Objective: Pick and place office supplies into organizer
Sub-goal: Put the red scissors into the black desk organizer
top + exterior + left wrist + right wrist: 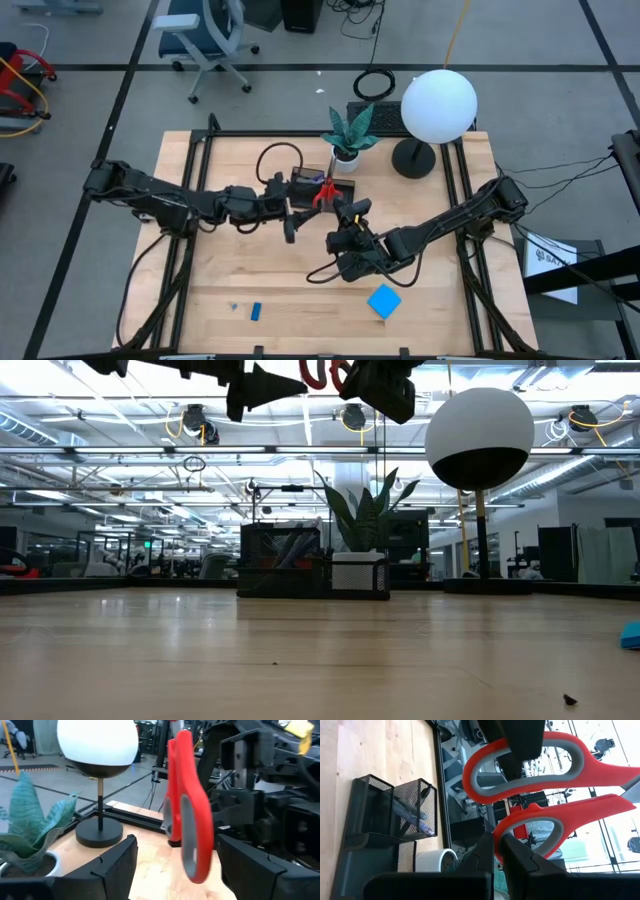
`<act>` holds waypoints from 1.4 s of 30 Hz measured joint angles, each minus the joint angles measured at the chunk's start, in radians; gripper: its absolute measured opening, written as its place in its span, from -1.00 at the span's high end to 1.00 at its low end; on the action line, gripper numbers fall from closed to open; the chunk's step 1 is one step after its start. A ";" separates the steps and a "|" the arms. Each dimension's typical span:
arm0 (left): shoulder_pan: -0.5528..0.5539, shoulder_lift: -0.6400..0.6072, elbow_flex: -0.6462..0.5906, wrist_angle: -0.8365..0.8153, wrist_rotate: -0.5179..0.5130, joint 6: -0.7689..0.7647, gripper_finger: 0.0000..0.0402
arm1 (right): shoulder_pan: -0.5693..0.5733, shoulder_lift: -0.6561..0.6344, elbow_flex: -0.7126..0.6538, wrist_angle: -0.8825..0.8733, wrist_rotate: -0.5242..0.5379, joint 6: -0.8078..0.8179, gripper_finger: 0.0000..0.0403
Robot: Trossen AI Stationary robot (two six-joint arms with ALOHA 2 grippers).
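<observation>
The left gripper (291, 222) hovers near the counter's (230, 270) middle with its fingers (112, 865) spread apart and holding nothing; the scissors (189, 815), red-handled with grey-lined loops, hang between those fingers without touching either, just in front of the black mesh organizer (318, 182). To the right, the right gripper (347, 212) has its fingers (512, 857) pressed shut through a handle loop of the scissors, carrying them above the counter. The blades are cut off or hidden in every view but the high one. Pens (410, 815) stand in the organizer's taller section; their number is unclear. Near the front edge lie a small blue piece (256, 311) and, farther right, the blue pad (384, 301).
</observation>
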State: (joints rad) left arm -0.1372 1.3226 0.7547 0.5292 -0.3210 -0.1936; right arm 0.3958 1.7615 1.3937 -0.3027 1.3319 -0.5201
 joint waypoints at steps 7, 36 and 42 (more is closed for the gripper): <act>0.007 0.000 0.000 0.000 -0.011 -0.003 -0.36 | 0.000 0.000 0.000 0.001 -0.001 0.002 0.96; 0.002 0.000 0.000 -0.004 0.058 0.058 0.84 | 0.065 0.000 0.000 0.046 0.090 -0.122 0.74; 0.001 0.000 0.000 -0.008 0.058 0.048 0.84 | 0.115 0.000 0.000 0.143 0.108 -0.226 0.62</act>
State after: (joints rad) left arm -0.1360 1.3224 0.7551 0.5217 -0.2626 -0.1458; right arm 0.5112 1.7618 1.3933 -0.1595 1.4395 -0.7459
